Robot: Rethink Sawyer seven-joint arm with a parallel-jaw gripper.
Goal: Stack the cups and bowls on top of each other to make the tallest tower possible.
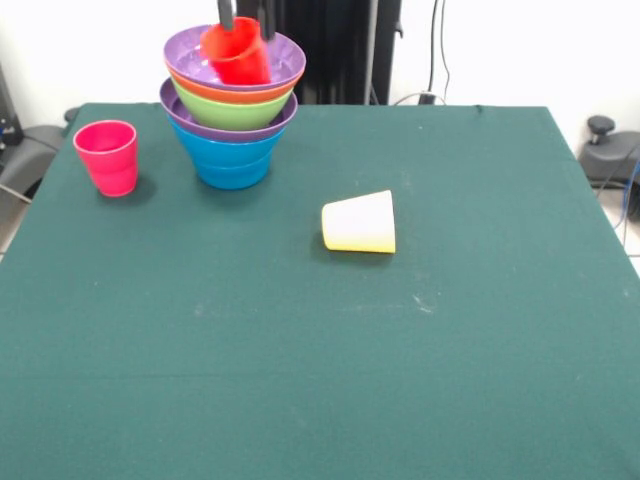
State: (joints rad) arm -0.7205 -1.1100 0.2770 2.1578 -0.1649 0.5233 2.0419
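Note:
The tower stands at the table's far left: a blue bowl [232, 160] lowest, then a purple bowl [190, 117], a green bowl [232, 110], an orange rim [215, 93] and a wide purple bowl [195, 55] on top. My gripper [246, 18] comes down from the top edge, its two dark fingers either side of the red cup [240, 52]. The cup hangs tilted, its base inside the top purple bowl. A pink-magenta cup [107, 155] stands upright left of the tower. A yellow cup [360, 222] lies on its side mid-table.
The green table cloth [320, 380] covers the whole table. The robot's black pedestal [330, 50] stands behind the tower. Cables and dark gear sit on the floor off the table's right edge [610, 150].

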